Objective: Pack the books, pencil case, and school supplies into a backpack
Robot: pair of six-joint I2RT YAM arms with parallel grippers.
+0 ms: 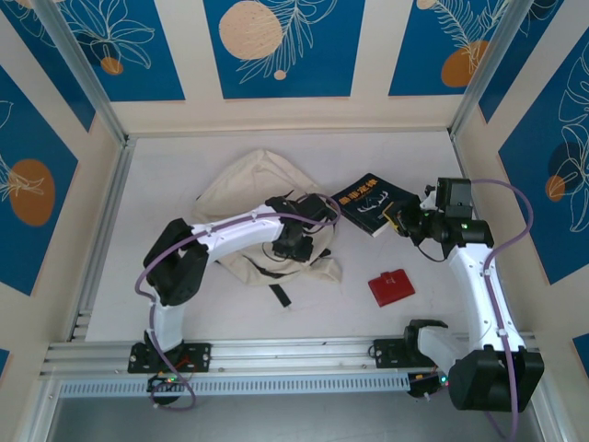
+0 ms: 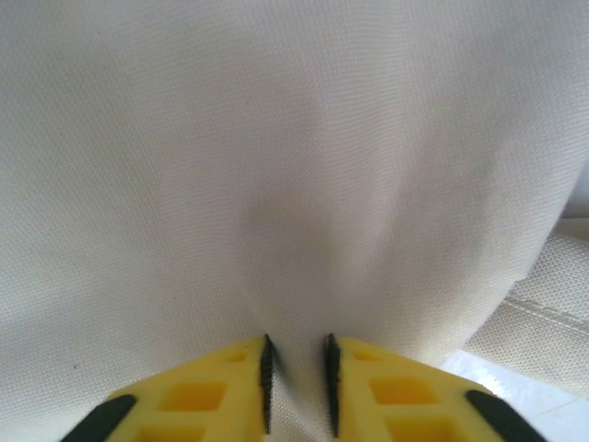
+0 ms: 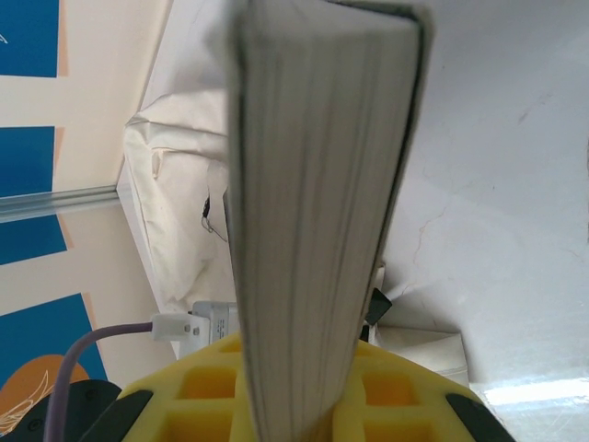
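Early in the packing, by the look of it: readying the backpack [image 1: 247,189] to take a first book. Pinching a fold of its cream fabric with the left end effector [image 2: 297,373], fingers [image 2: 207,401] drawn close with cloth gathered between them, at the backpack's near right part. Gripping the black book with orange-yellow lettering [image 1: 371,201] by one edge with the right end effector [image 3: 296,410], clenched across the page block, the book held just right of the backpack. Lifted clear of the tabletop [image 1: 322,318], not resting on it. Next, probably: raising the pinched fabric to hold the mouth open, then swinging the book toward the backpack and sliding it in edge first. Calls for finding the opening, not made out from above, and keeping the book level enough not to snag the cloth. Leaving for later a small red flat item [image 1: 391,287], likely one of the supplies, nearer than the backpack and to its right, untouched. Reaching with the left arm up from its base and across the backpack's near half, wrist bent down into the cloth. Bending the right arm forward from its base, wrist turned toward the backpack, book held out ahead of the fingers.
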